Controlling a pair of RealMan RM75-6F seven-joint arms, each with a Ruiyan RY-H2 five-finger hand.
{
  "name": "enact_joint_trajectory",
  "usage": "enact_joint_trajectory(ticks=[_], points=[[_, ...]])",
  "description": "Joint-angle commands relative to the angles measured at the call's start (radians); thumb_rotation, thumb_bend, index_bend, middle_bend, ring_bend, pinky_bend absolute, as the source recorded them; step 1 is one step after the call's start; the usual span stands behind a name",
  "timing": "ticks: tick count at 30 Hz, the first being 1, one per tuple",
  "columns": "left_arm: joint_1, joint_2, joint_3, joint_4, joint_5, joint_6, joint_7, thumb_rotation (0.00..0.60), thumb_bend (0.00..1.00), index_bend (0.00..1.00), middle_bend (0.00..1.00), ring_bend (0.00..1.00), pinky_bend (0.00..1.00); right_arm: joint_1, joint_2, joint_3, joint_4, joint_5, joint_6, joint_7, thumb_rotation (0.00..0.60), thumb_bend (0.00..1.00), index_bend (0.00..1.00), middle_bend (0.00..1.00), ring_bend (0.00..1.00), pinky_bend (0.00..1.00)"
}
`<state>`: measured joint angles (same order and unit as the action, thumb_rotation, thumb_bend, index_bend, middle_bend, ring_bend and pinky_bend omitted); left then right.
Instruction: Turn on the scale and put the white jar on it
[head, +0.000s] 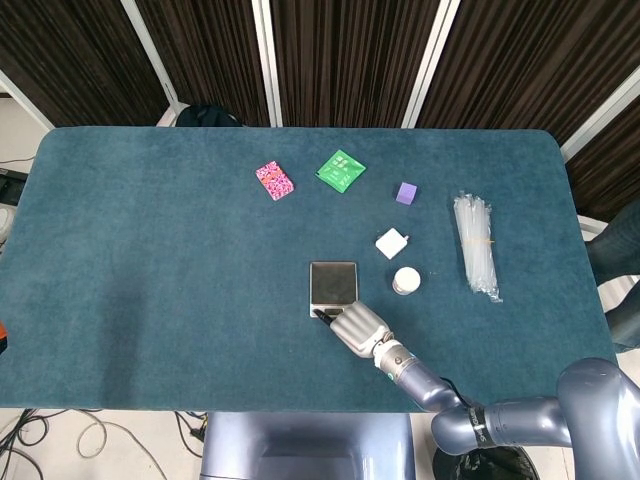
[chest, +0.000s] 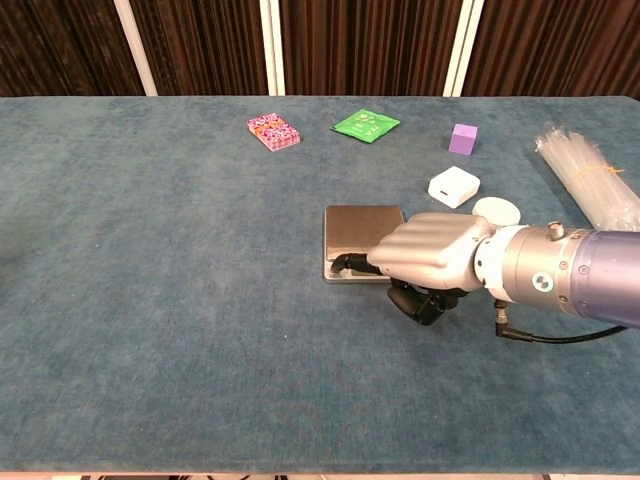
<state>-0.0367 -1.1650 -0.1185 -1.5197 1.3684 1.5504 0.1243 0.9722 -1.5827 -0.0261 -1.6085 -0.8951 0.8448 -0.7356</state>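
Pressing the scale (chest: 362, 229) front edge, right hand (chest: 430, 256) fingers (chest: 352, 262) curled, gripping nothing; white jar (head: 406, 281) beside.

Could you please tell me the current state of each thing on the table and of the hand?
Scale: flat on the table, platform bare, display hidden by the hand.
White jar: upright, lid on, beside the scale, not on it.
Right hand: holds nothing, one fingertip at the scale's front edge.
Straws: bundled, lying flat.
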Motion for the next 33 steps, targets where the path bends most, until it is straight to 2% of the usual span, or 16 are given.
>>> enact_joint_trajectory(ticks=[1,8,19,29,32,33], points=[[0.0,0.0,0.0,-0.001,0.0,0.0,0.0,0.6,0.69,0.03,0.0,0.0,0.0,0.0,-0.001,-0.001,0.002,-0.002,-0.001,0.002,0.6,0.85,0.11,0.81,0.85,1.0],[0.0,0.0,0.0,0.0,-0.001,0.0,0.0,0.6,0.69,0.03,0.0,0.0,0.0,-0.004,-0.004,-0.004,0.007,-0.015,0.0,0.014,0.6,0.85,0.15,0.81,0.85,1.0],[0.0,0.001,-0.001,0.0,-0.001,0.0,-0.001,0.6,0.69,0.03,0.0,0.0,0.0,-0.006,-0.006,-0.002,0.012,-0.021,0.003,0.022,0.6,0.85,0.16,0.81,0.85,1.0],[0.0,0.002,-0.001,0.0,-0.003,-0.001,-0.002,0.6,0.69,0.03,0.0,0.0,0.0,-0.021,0.024,0.045,-0.029,-0.058,0.073,0.049,0.6,0.85,0.14,0.81,0.84,1.0],[0.001,0.001,-0.002,-0.001,-0.003,0.0,-0.003,0.6,0.69,0.03,0.0,0.0,0.0,-0.028,0.052,0.064,-0.058,-0.073,0.092,0.068,0.6,0.85,0.13,0.75,0.79,0.99],[0.001,0.002,-0.001,-0.001,-0.003,0.0,-0.003,0.6,0.69,0.03,0.0,0.0,0.0,-0.03,0.059,0.069,-0.065,-0.079,0.097,0.074,0.6,0.85,0.12,0.72,0.76,0.92]])
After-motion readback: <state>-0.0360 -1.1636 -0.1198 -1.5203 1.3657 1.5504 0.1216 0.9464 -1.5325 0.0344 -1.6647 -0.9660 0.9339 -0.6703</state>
